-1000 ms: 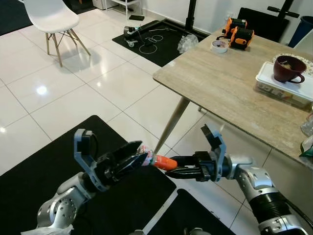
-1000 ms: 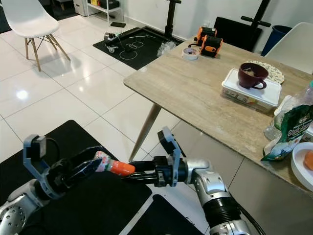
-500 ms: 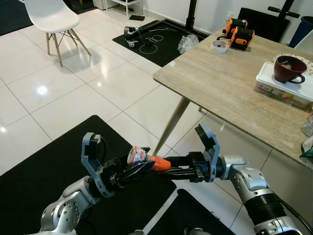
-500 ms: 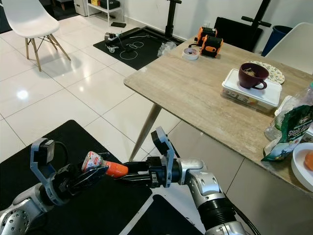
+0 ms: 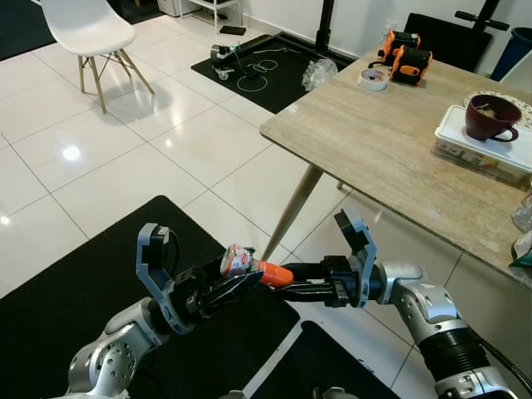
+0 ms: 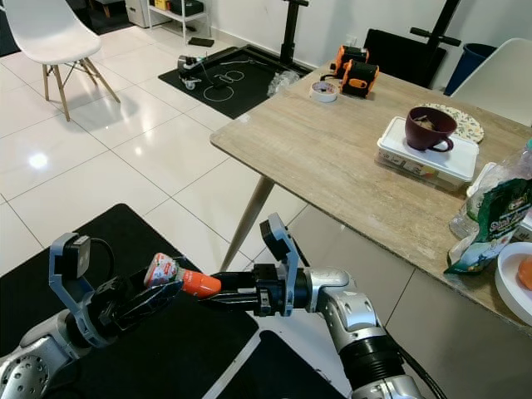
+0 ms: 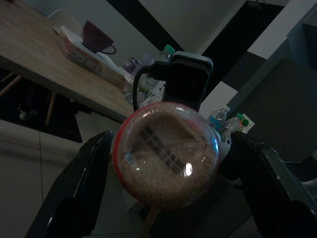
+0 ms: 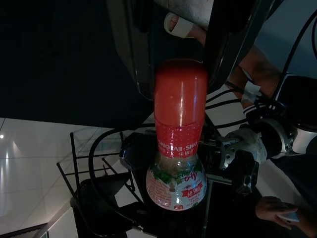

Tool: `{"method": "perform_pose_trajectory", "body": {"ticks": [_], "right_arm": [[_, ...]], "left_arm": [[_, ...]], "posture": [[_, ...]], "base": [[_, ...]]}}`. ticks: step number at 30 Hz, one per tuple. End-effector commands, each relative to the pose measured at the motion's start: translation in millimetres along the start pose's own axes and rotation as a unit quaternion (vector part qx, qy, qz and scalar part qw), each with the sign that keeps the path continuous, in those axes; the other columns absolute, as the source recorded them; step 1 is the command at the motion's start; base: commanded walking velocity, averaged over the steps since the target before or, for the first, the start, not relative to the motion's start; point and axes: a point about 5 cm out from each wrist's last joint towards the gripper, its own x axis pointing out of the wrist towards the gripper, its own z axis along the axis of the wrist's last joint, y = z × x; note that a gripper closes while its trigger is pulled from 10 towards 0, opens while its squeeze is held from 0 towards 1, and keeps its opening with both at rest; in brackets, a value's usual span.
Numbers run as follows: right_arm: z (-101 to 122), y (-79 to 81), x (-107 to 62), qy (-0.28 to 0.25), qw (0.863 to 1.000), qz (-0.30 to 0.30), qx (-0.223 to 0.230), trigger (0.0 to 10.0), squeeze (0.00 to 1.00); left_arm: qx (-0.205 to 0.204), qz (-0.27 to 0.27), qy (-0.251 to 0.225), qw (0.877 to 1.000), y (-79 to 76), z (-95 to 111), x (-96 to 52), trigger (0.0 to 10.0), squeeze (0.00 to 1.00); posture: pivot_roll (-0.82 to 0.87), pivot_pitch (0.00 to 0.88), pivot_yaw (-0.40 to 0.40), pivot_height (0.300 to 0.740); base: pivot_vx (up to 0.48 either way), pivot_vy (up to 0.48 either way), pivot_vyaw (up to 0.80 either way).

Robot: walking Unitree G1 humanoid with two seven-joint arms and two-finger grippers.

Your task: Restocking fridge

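A small clear bottle point(image 5: 240, 260) with a red label and an orange-red cap point(image 5: 275, 273) hangs low over the black floor mat point(image 5: 75, 291), lying nearly level between my two arms. My right gripper point(image 5: 281, 278) is shut on the cap; in the right wrist view the cap point(image 8: 180, 94) sits clamped between both fingers point(image 8: 132, 49). My left gripper point(image 5: 235, 284) is open just under and around the bottle's base. In the left wrist view the round base point(image 7: 166, 153) lies between the spread fingers point(image 7: 84, 188), with a gap on one side.
A wooden table point(image 5: 374, 141) stands to the right on a slanted leg point(image 5: 291, 208). It carries a dark red cup point(image 5: 489, 116) on a white container, a tape roll point(image 5: 373, 78) and orange tools point(image 5: 404, 55). A white chair point(image 5: 87, 29) stands far left. A person's hand point(image 8: 277, 210) is nearby.
A second ago my left gripper was shut on the bottle. It has since spread open around the base, while the right gripper closed on the cap and now carries the bottle.
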Motion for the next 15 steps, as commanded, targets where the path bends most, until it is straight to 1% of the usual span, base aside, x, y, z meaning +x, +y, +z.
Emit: {"method": "perform_pose_trajectory", "body": {"ticks": [1, 15], "right_arm": [[1.9, -1.4, -3.4, -0.007, 1.0, -0.005, 0.001, 0.0, 0.0], [2.0, -1.3, -7.7, -0.007, 1.0, -0.011, 0.003, 0.0, 0.0]], "left_arm": [[0.001, 0.003, -0.008, 1.0, -1.5, -0.2, -1.2, 10.0, 0.0], [0.005, 0.018, -0.029, 0.999, 0.4, 6.7, -6.0, 10.0, 0.0]], "posture": [[0.05, 0.096, -0.028, 0.74], [0.05, 0.096, -0.028, 0.74]], "base": [[0.0, 0.0, 0.0], [0.0, 0.0, 0.0]]}}
